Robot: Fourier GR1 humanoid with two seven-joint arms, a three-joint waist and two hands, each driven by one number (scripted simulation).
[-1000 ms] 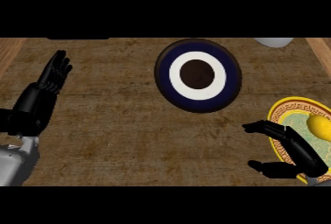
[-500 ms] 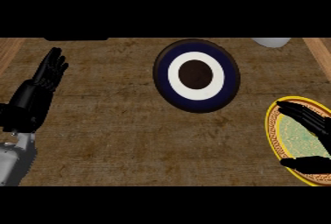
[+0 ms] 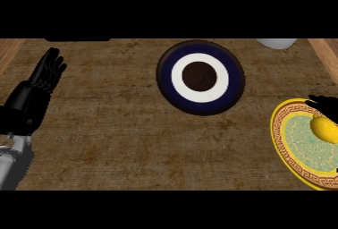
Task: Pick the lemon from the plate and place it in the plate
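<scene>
Lemon (image 3: 325, 129) sits on the yellow-rimmed plate (image 3: 285, 134) at the table's (image 3: 119, 134) right edge, partly cut off by the frame. Likely light, stiff, rounded, a bit slick — best wrapped round its middle. Right hand (image 3: 323, 103) shows only dark fingers just above the lemon; can't tell their spread. Left hand (image 3: 44, 79) rests open at left, fingers straight. Blue-and-white plate (image 3: 200, 77) lies well apart — open table between.

Yellow lemon (image 3: 325, 129) on a pale green plate (image 3: 293, 147) with gold key-pattern rim; navy plate (image 3: 200, 77) with white ring, dark brown centre; brown wood-grain table (image 3: 132, 143); black hands.
</scene>
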